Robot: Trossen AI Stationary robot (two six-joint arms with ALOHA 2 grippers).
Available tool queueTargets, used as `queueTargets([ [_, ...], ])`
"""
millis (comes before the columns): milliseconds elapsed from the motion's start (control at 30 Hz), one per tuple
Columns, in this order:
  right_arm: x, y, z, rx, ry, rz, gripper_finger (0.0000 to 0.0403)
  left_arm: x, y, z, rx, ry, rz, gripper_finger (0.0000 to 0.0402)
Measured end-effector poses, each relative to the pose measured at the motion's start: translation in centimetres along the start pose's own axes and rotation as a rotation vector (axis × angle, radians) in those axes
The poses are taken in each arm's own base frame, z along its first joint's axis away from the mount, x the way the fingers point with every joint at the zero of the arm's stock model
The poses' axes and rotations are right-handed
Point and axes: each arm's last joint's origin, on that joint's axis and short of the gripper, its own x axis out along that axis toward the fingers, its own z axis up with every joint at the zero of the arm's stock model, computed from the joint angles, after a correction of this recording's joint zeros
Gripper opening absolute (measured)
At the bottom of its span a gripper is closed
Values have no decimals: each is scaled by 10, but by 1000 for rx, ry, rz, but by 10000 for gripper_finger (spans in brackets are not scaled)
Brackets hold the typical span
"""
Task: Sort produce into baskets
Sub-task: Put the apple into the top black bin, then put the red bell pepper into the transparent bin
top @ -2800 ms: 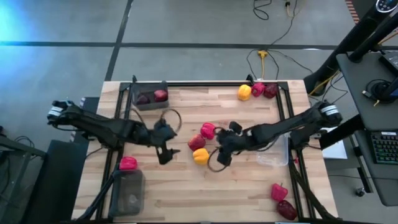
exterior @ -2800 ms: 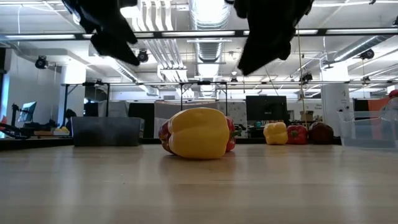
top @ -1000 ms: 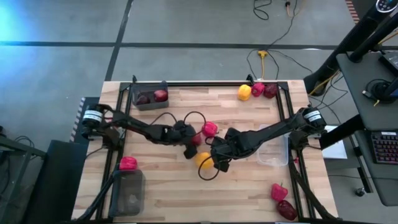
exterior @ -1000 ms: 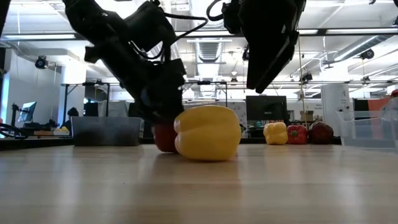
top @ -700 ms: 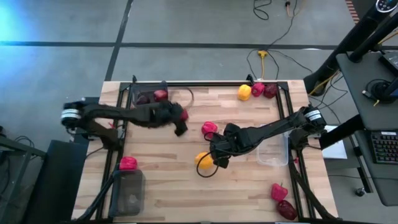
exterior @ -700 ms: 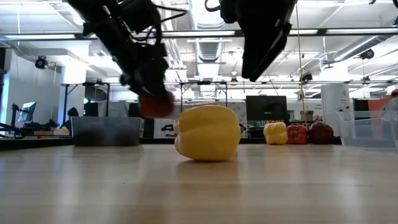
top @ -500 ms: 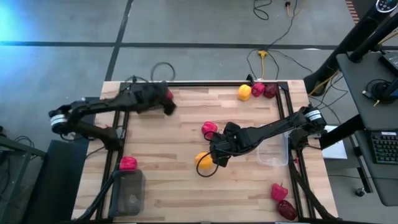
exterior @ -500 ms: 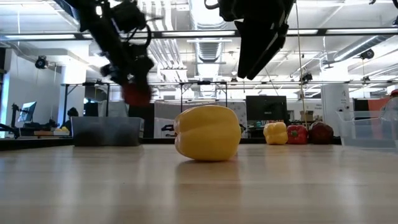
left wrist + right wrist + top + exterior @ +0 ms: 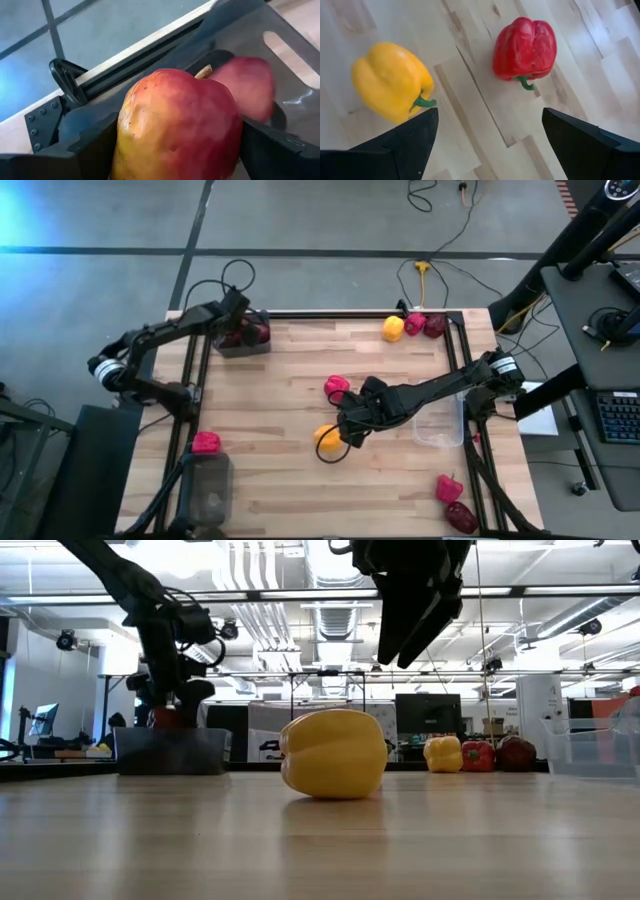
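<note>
My left gripper (image 9: 238, 328) is shut on a red and yellow apple (image 9: 175, 125) over the dark bin (image 9: 243, 342) at the table's far left corner; the low view shows it (image 9: 165, 718) just above the bin's rim (image 9: 170, 732). Another red apple (image 9: 250, 92) lies in that bin. My right gripper (image 9: 350, 423) is open and empty above the table's middle. In the right wrist view it (image 9: 490, 112) hovers over a yellow bell pepper (image 9: 390, 80) and a red bell pepper (image 9: 525, 47), which lie on their sides on the wood. My left gripper pinches the apple's two opposite sides (image 9: 125, 145) between its two fingers (image 9: 90, 150). It comes from above, slanting toward the far left corner. The apple is lifted clear, over the bin's opening, its stem (image 9: 202, 72) pointing away from the wrist.
A yellow pepper (image 9: 393, 328), a red pepper (image 9: 414, 323) and a dark apple (image 9: 434, 326) sit at the far right. A clear bin (image 9: 440, 430) stands at the right edge. A red pepper (image 9: 206, 443) and a dark bin (image 9: 205, 492) are near left. A red pepper (image 9: 449, 488) and a dark apple (image 9: 460, 517) are near right.
My left gripper, shut on the apple, has lifted it from beside the yellow pepper at the table's middle. It has carried the apple toward the far left corner and lowered it over the dark bin.
</note>
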Motion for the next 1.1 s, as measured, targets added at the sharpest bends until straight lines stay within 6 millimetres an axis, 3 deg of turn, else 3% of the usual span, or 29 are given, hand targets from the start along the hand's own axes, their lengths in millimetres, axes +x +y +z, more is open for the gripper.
queueTargets([
  [233,0,0,-1,57,-4,-16,347,10,16,17,28,92,42,334],
  [400,-2,-5,-6,14,47,-55,347,21,22,27,55,212,61,362],
  [633,-26,-18,-9,79,35,-46,347,33,20,38,81,319,79,388],
  [833,-41,-24,-9,112,-2,-14,347,19,23,45,74,319,84,385],
  [1100,-41,-24,-9,97,-6,-15,347,-13,31,53,-27,227,22,382],
])
